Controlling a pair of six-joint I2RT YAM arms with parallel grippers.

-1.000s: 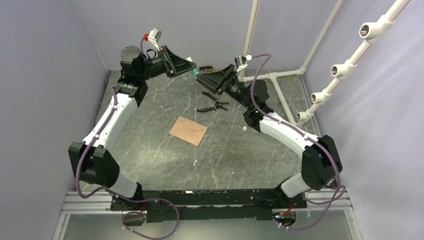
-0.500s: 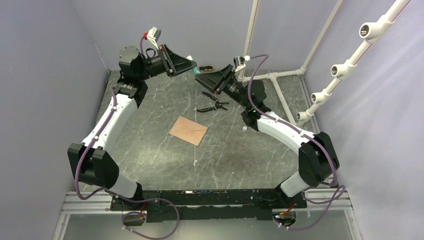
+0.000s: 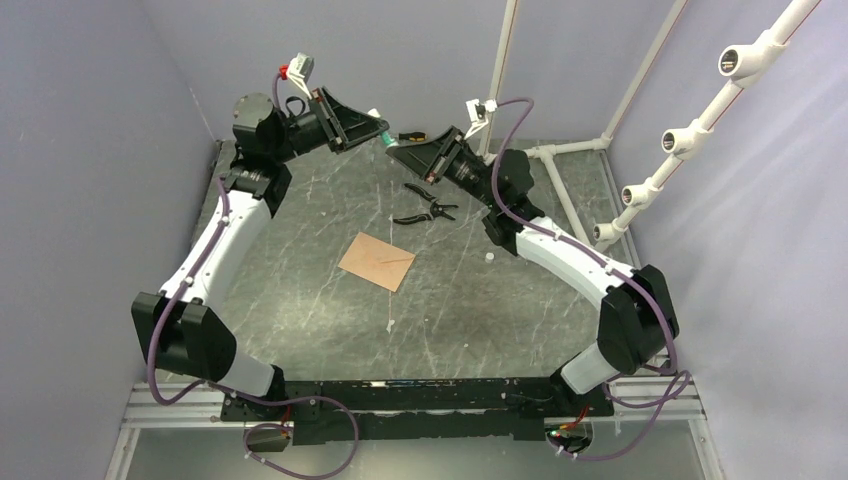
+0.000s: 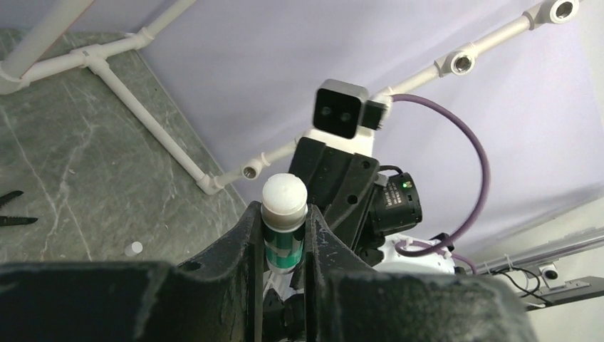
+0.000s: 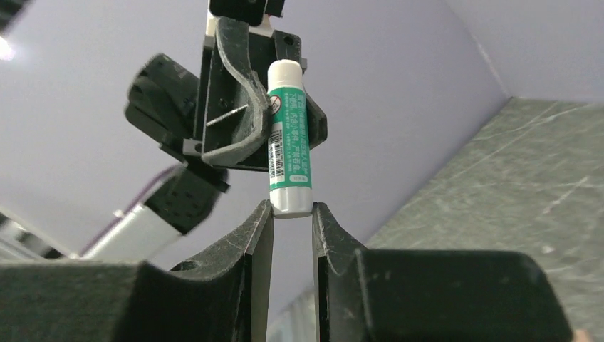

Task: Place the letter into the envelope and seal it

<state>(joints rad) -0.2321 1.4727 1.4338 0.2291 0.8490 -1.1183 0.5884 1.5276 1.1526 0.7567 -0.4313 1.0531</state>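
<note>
Both arms are reaching up over the far part of the table [image 3: 300,300], their grippers meeting tip to tip in the air. The left gripper [image 4: 283,214] is clamping the green body of a glue stick [image 5: 290,135], with one white end poking out just past its fingertips. The right gripper [image 5: 290,210] is facing it from the other side. Its two fingers [image 5: 260,228] are closing on the other end and, as far as its wrist view shows, pressing against both sides, so the stick is being held between the two grippers.

The letter [image 3: 377,261], a flat salmon-brown rectangle with no flap showing, is lying on the table well below both grippers. It is sitting nearer the arm bases than they are, roughly under the spot where they meet, and neither gripper is touching it. It is lying slightly askew, with one corner pointing toward the bases. I cannot tell from the overhead view whether a second sheet is lying with it.

A pair of black pliers [image 3: 425,207] is lying on the table between the letter and the raised grippers, closer to the right gripper's side.
</note>
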